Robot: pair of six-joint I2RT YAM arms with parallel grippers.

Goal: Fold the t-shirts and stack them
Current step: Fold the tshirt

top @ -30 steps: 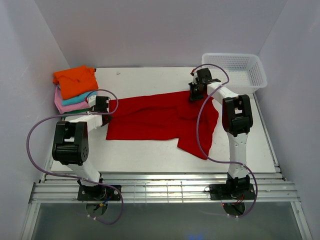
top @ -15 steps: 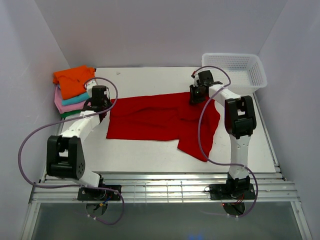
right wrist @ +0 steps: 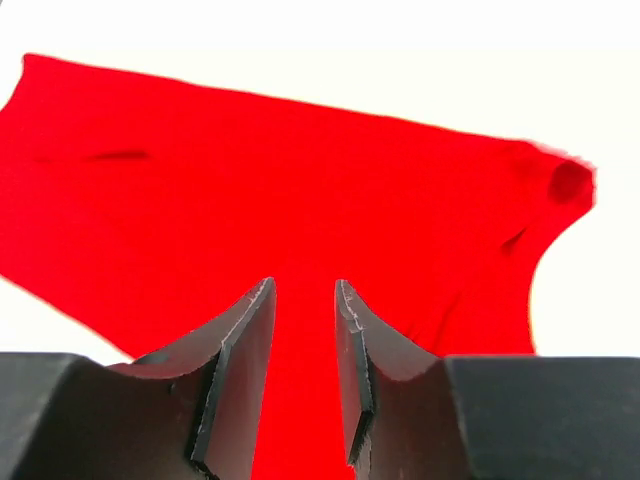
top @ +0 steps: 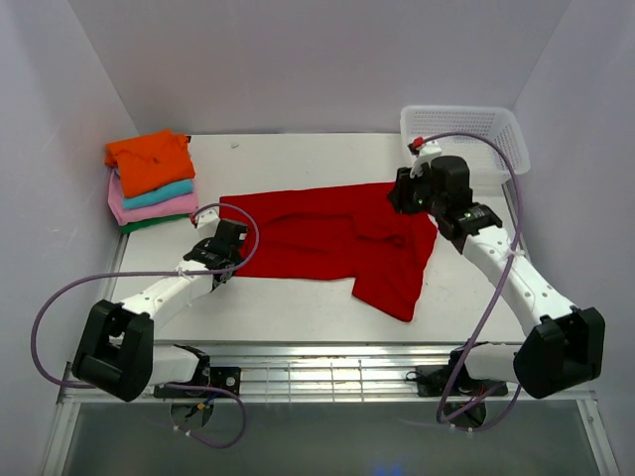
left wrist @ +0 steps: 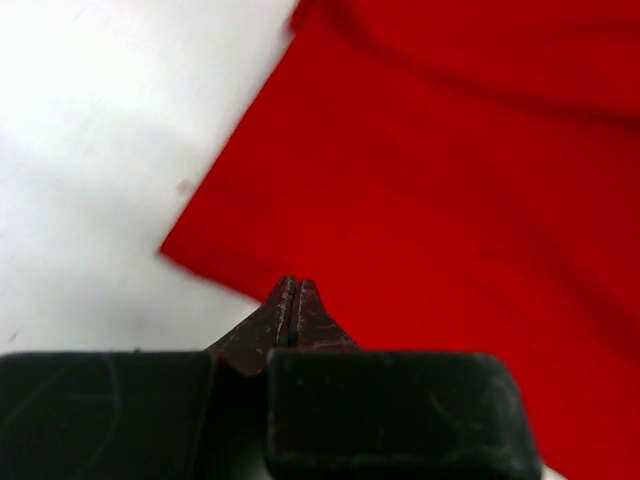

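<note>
Red t-shirt (top: 327, 238) spread flat | left fingers (left wrist: 283, 312) closed at corner | right fingers (right wrist: 240, 350) apart

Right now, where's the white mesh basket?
In the top view, the white mesh basket sits at the far right corner of the table, just beyond the right tool.

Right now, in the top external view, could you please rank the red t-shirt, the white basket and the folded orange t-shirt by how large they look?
1. red t-shirt, spread flat, by far the largest.
2. white basket.
3. orange t-shirt, folded, smallest.
</note>
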